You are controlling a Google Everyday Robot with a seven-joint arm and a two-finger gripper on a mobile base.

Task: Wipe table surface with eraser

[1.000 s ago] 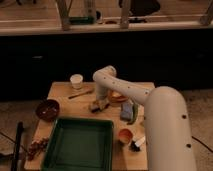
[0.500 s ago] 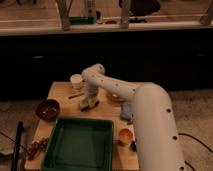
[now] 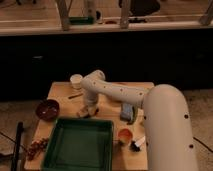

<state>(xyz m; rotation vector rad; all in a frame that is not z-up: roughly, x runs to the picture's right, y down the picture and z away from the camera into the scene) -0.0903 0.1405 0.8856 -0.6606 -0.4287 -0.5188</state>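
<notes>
The table surface is a light tan wooden top under the arm. My gripper hangs from the white arm's bent wrist and points down at the table, just behind the green tray's far edge. A small tan block, the eraser, shows at the gripper's tip, low against the wood. I cannot tell whether the gripper holds it.
A green tray fills the front of the table. A dark red bowl sits left, a white cup at the back. A blue-grey sponge, an orange cup and a brush lie right.
The arm has swung left across the table, and the gripper has moved from the middle toward the left and nearer the tray's far edge.
</notes>
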